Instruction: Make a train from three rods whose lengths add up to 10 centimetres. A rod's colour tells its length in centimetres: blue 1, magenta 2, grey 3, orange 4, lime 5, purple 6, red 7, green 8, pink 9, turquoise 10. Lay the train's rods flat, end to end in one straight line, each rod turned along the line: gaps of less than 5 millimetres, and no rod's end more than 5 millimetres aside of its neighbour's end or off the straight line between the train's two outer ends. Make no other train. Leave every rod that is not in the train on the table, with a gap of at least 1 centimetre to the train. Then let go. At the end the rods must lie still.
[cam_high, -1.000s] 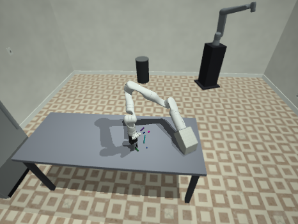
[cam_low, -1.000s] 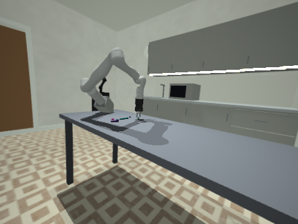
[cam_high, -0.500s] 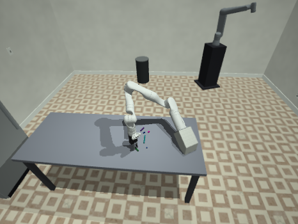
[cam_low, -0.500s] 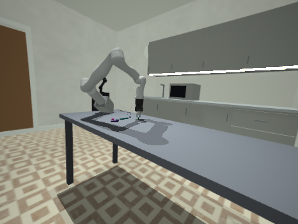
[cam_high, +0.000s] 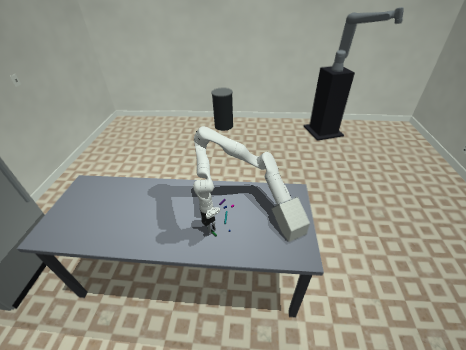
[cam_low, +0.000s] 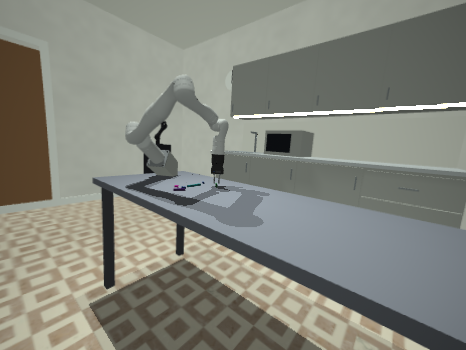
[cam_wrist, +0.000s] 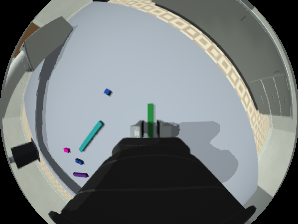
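Observation:
My gripper (cam_high: 208, 227) stands low over the table, fingers part open. A green rod (cam_high: 214, 233) lies flat with its near end between the fingertips; in the wrist view (cam_wrist: 150, 113) it points straight ahead from the fingers. A turquoise rod (cam_high: 226, 216) lies to the left, also seen in the wrist view (cam_wrist: 91, 136). A purple rod (cam_high: 222, 202), a magenta rod (cam_high: 232, 205) and a blue rod (cam_high: 225, 207) lie behind it. Another blue rod (cam_high: 229, 230) lies alone, seen in the wrist view (cam_wrist: 108, 91) ahead on the left. In the exterior view the gripper (cam_low: 217, 183) touches down at the green rod.
The arm's white base block (cam_high: 291, 218) stands at the table's right side. The rods lie in a small cluster near the middle of the grey table (cam_high: 125, 220). A black cylinder (cam_high: 222, 108) and a black pedestal (cam_high: 331, 102) stand on the floor behind.

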